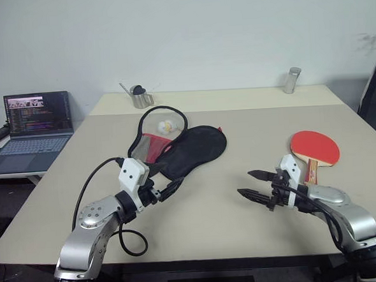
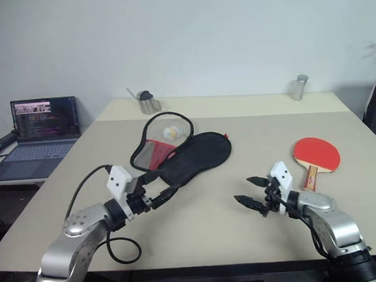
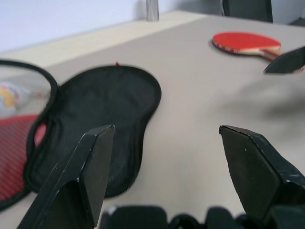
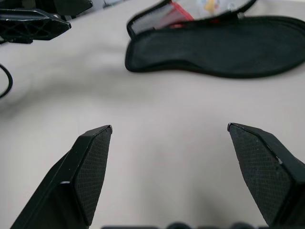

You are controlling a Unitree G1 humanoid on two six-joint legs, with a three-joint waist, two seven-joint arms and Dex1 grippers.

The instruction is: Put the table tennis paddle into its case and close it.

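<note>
Head views, case: the case lay unzipped and spread open on the table, black half toward the middle, red mesh half toward the robot's left.
Head views, paddle: the table tennis paddle lay flat, red face up, on the robot's right side, well apart from the case.
Head views, left gripper: the left gripper hovered just beside the case's near end, jaws spread, grasping nothing.
Head views, right gripper: the right gripper hung over bare table, near the paddle's handle, released and empty.
Head views, background: a metal cup, a tin and a laptop stood beyond.
Left wrist view: black fingers stood wide apart, the case's black half ahead, the paddle farther off.
Right wrist view: fingers stood apart over bare table, with the case beyond.
</note>
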